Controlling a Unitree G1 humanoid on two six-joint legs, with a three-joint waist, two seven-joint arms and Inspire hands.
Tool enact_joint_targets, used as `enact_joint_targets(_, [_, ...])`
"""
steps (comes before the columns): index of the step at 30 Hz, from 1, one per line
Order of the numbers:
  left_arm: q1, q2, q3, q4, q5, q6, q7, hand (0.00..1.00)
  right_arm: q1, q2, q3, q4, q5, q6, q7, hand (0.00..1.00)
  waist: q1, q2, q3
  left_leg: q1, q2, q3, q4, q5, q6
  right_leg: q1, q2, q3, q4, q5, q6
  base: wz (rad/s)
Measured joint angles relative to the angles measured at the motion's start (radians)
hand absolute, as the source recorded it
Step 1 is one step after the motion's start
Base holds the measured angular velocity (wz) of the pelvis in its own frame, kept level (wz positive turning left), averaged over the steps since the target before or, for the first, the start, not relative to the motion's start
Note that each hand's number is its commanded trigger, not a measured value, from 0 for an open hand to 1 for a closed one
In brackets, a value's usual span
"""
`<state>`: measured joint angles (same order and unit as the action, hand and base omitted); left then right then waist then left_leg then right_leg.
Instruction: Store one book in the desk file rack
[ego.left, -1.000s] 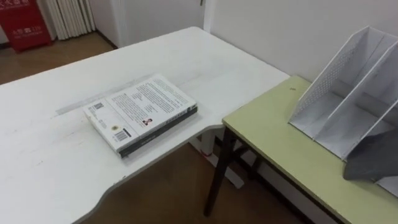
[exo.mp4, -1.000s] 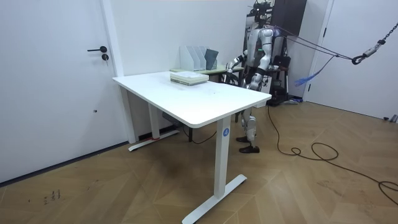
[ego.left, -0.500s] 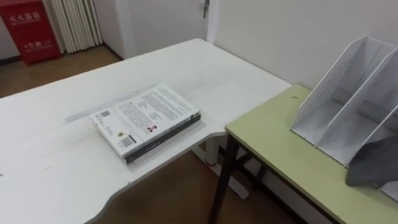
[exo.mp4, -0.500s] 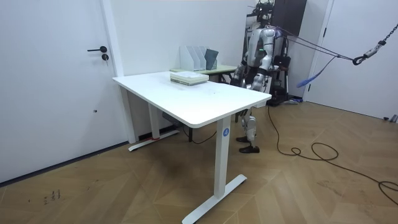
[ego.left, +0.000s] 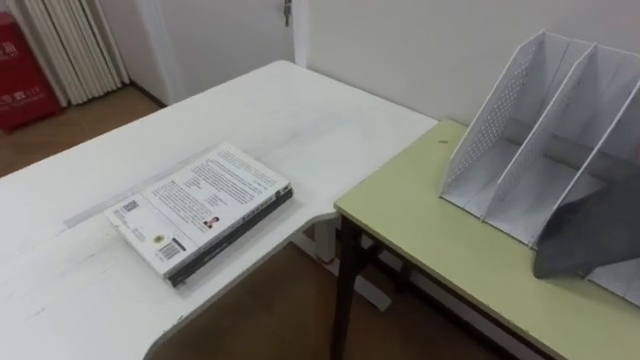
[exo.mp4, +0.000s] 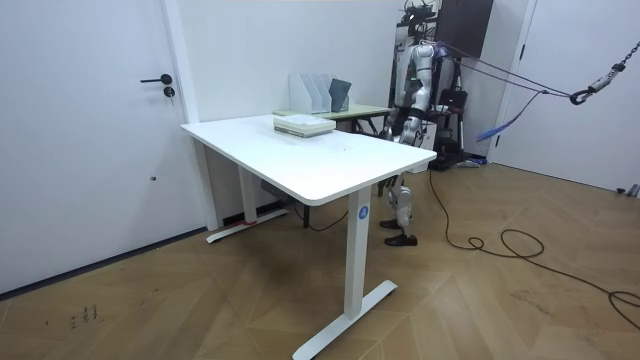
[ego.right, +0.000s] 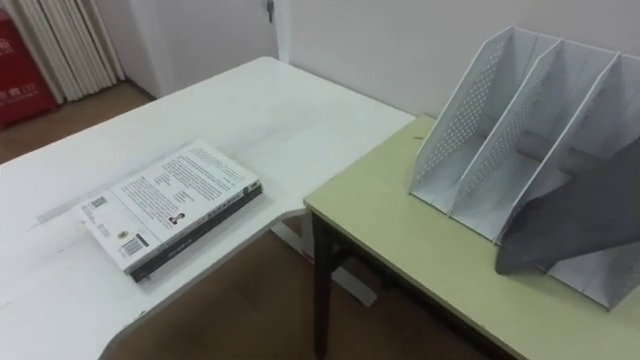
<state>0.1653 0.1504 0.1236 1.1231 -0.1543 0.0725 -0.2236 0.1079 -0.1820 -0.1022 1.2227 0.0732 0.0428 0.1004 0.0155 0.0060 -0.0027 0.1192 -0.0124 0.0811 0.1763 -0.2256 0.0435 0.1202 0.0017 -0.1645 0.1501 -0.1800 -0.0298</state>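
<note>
Meanwhile the head camera's view has swung, not the things: the white-covered paperback book (ego.left: 202, 209) lies flat on the white tabletop (ego.left: 300, 110), well apart from the white perforated metal file rack (ego.left: 545, 150) on the green tabletop (ego.left: 440, 240). Each robot hand's state cannot be told.

Book (ego.left: 200, 210) lying flat on the white desk (ego.left: 300, 110), near its front edge. To the right, across a narrow gap, the green table (ego.left: 420, 220) bearing the file rack (ego.left: 520, 130), upright at its rear right against the wall. A grey divider (ego.left: 590, 235) leans in the rack's rightmost compartment. Robot stands behind the white desk in the room view.
</note>
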Motion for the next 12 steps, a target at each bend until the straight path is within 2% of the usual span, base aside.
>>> enact_joint_targets(12, [-0.003,-0.003,-0.009,0.002,0.037,-0.008,0.047,0.00,0.010,0.010,0.006,0.024,0.125,0.001,-0.012,0.00,-0.012,0.001,0.0014,0.022,0.001,-0.001,-0.011,0.000,0.000,0.006,0.003,0.016,0.003,-0.006,0.000,-0.01])
